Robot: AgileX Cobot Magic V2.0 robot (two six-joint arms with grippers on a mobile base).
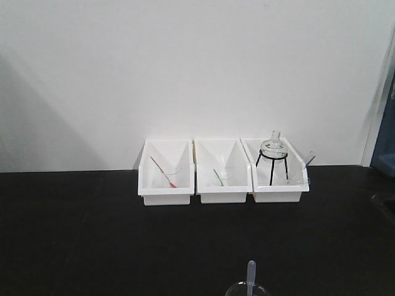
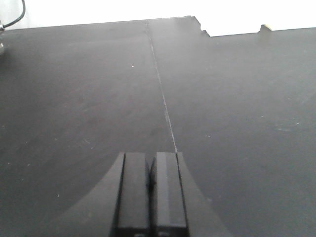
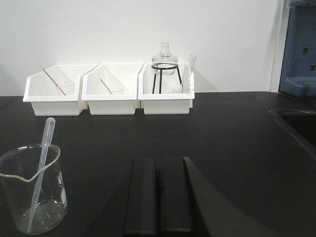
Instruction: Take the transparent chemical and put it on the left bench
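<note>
The transparent chemical [image 3: 33, 190] is a small clear glass beaker with a pour lip, standing upright on the black bench at the lower left of the right wrist view. A thin translucent dropper [image 3: 42, 168] leans inside it. In the front view only its rim and dropper top [image 1: 249, 285] show at the bottom edge. My right gripper [image 3: 158, 163] is shut with nothing in it, to the right of the beaker and apart from it. My left gripper [image 2: 150, 157] is shut and empty above the bare bench [image 2: 89, 98].
Three white bins [image 1: 223, 176] stand in a row against the white wall. The right bin holds a round glass flask on a black wire tripod [image 1: 272, 155]. A seam [image 2: 163, 98] runs across the bench. A sink edge [image 3: 296, 121] lies at the right.
</note>
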